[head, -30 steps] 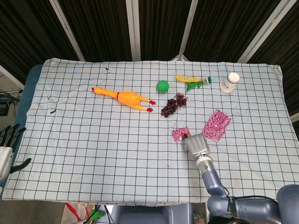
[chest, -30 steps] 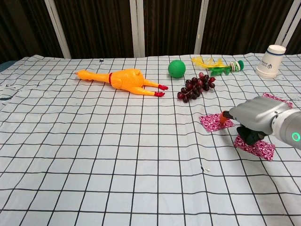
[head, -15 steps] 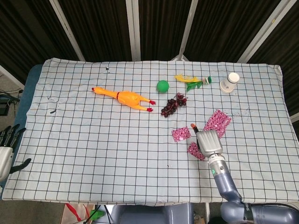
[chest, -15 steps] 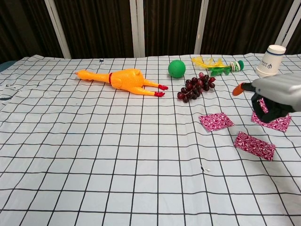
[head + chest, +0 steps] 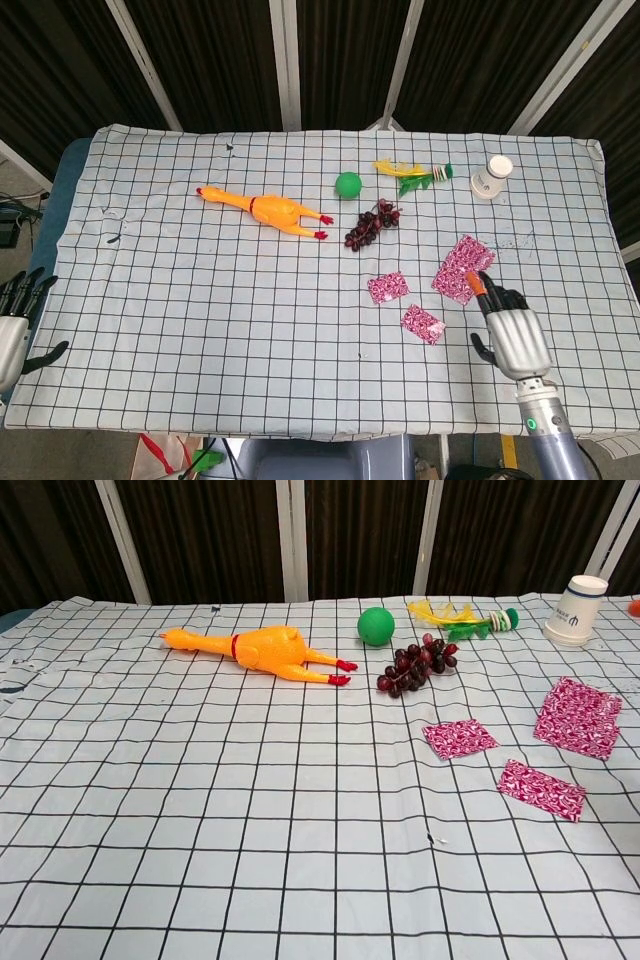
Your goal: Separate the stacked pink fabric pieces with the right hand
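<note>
1. 3 pink fabric pieces are seen lying flat and apart on the table's right half: the largest piece (image 5: 463,268) nearest the right edge, a smaller piece (image 5: 388,287) further in, and another smaller piece (image 5: 422,323) closest to the front edge. No stack is visible, so the separating is judged done, with only the arm's retreat left, if anything.
2. The right hand (image 5: 514,334) is held over the table near the front right corner, fingers spread and nothing gripped, just beside the largest piece.
3. The left hand (image 5: 14,320) is parked off the left edge, fingers apart and empty.
4. The table is covered by a checked cloth (image 5: 200,330); a rubber chicken (image 5: 265,209), grapes (image 5: 371,226), a green ball (image 5: 348,184) and a paper cup (image 5: 491,176) are placed toward the far edge. Dark curtains are hung behind.
</note>
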{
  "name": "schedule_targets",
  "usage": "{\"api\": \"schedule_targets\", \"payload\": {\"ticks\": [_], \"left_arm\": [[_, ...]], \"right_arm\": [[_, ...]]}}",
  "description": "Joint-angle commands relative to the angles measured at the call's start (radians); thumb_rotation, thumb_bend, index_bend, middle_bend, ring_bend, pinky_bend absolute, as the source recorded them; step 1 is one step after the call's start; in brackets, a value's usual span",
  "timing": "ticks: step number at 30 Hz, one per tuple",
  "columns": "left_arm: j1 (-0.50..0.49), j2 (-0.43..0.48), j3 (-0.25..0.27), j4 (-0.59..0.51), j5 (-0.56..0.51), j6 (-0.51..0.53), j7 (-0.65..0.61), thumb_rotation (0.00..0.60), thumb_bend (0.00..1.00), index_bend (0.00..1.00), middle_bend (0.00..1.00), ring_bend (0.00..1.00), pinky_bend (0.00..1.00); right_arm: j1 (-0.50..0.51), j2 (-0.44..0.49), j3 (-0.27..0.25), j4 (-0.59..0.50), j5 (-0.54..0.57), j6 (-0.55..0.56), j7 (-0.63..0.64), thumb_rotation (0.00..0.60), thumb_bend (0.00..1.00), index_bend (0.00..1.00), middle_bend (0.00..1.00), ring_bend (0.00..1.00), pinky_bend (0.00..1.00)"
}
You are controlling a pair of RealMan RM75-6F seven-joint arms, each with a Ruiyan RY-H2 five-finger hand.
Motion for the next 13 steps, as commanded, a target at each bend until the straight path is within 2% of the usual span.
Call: {"api": "schedule_targets", "payload": {"ticks": [1,6,13], "left_arm": [[0.002,0.001,-0.001,-0.001,-0.001,0.004,-0.001,0.6,0.27,0.13,0.04,0.01,0.1],[0.013,0.006,-0.011,-0.003,-0.019,0.023,0.003,0.6,0.27,0.13,0.04,0.01,0.1],[0.021,0.01,-0.016,-0.004,-0.021,0.039,-0.01,0.6,0.27,0.13,0.04,0.01,0.1]], "right_arm": [[-0.08,-0.003,-0.043,0.079,-0.064,0.082,0.015,0.6,0.34,0.0,0.06,0.14,0.18],[-0.119,0.003,-0.053,0.12,-0.088,0.103,0.055,0.6,0.34,0.0,0.06,0.14,0.18],[-0.138,0.024,-0.042,0.136,-0.102,0.101,0.09,0.6,0.34,0.0,0.06,0.14,0.18]]}}
